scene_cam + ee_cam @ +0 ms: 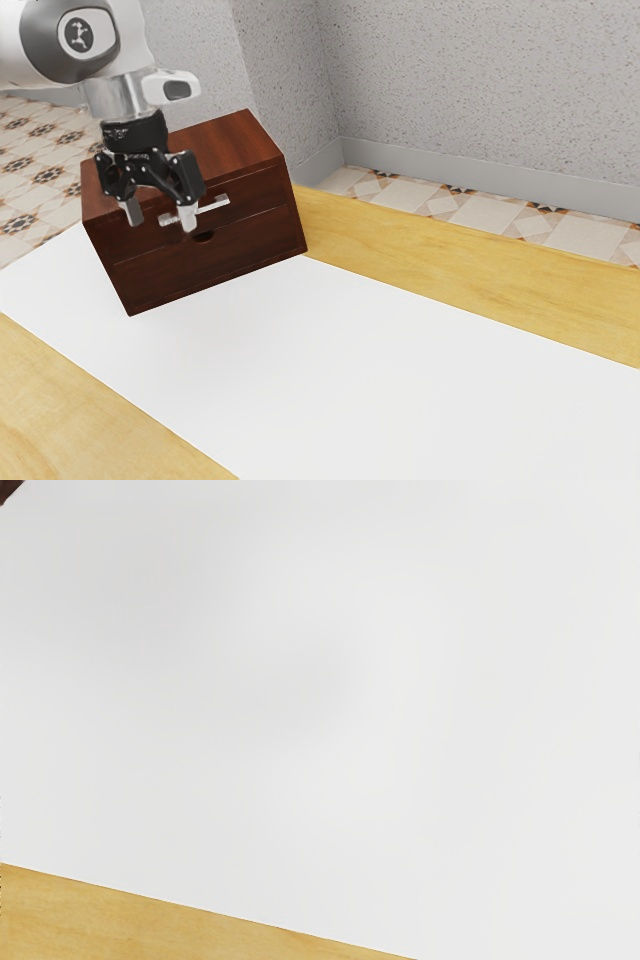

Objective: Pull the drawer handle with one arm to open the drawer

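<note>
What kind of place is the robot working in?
Probably a plain indoor room, drawn by a computer: a patterned tile floor, a rough grey wall, and a wooden table with a white sheet where a small brown drawer box sits.

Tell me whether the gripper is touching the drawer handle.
Cannot tell. In the exterior view one finger of the open gripper overlaps the silver drawer handle, but that angle shows neither contact nor a gap.
</note>
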